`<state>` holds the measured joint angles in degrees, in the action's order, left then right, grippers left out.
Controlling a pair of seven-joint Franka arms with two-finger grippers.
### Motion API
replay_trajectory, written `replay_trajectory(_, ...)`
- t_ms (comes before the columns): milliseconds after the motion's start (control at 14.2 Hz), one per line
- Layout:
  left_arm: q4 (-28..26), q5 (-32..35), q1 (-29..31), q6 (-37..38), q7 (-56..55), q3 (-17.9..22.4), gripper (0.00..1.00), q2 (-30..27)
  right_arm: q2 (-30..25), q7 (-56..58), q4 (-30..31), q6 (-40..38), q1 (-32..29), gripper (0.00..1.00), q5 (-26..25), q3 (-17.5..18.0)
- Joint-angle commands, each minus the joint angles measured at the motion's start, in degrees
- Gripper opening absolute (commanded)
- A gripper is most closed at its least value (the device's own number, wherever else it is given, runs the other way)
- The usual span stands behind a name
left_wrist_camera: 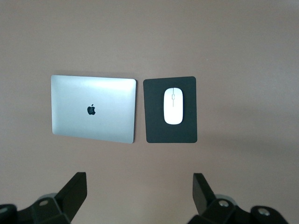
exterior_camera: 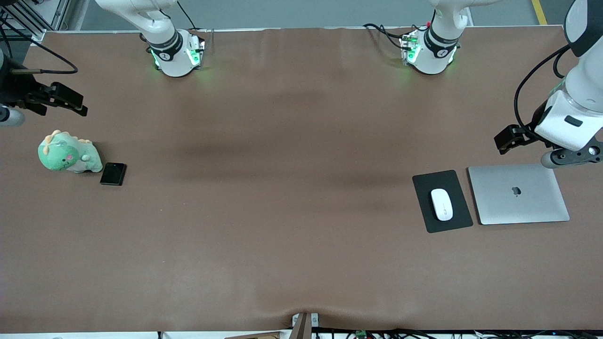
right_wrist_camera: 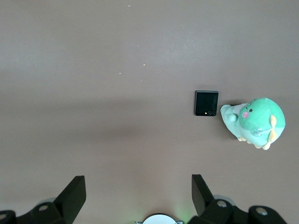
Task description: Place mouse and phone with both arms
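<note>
Mouse (exterior_camera: 441, 204) sat on the black mouse pad (exterior_camera: 424, 181), just beside the closed laptop (exterior_camera: 518, 194), toward the left arm's end of the table (exterior_camera: 282, 212). Phone (exterior_camera: 113, 173) lay flat, touching or nearly touching the green plush dinosaur (exterior_camera: 68, 154), toward the right arm's end.

Left hand (exterior_camera: 506, 141) hung over bare table near the laptop's farther edge, fingers (left_wrist_camera: 74, 191) apart, nothing between them. Right hand (exterior_camera: 61, 101) was over bare table at the view's edge, fingers (right_wrist_camera: 72, 196) apart, holding nothing.

I couldn't tell the stage from this: mouse on pad and phone by the plush fits both items already placed with arms backed off, or both waiting to be picked up. So no call on the next move.

Risks I flagged if either gets gripped:
- Phone is thin and flat, so fingers could skate off it or scrape the table cover.
- Plush is tight against the phone; a finger could snag or shove it.
- Mouse is smooth and rounded and could squirt out; the pad might drag along and bump the laptop.
</note>
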<state>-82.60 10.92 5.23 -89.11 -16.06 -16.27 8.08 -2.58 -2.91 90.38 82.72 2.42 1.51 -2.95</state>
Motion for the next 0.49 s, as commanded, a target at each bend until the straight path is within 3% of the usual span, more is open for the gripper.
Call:
replay_trajectory(0, 0.16, -1.26, 0.57, 0.96, 0.51, 0.01, 1.00, -0.52, -0.14, -0.25, -0.47, -0.90, -1.62, 1.00, 1.82, 0.22)
replay_trajectory(424, 0.25, -1.34, -0.13, 0.61, 0.24, -0.16, 1.00, 0.89, -0.23, -0.60, -0.21, -0.90, -1.45, 1.00, 1.83, 0.40)
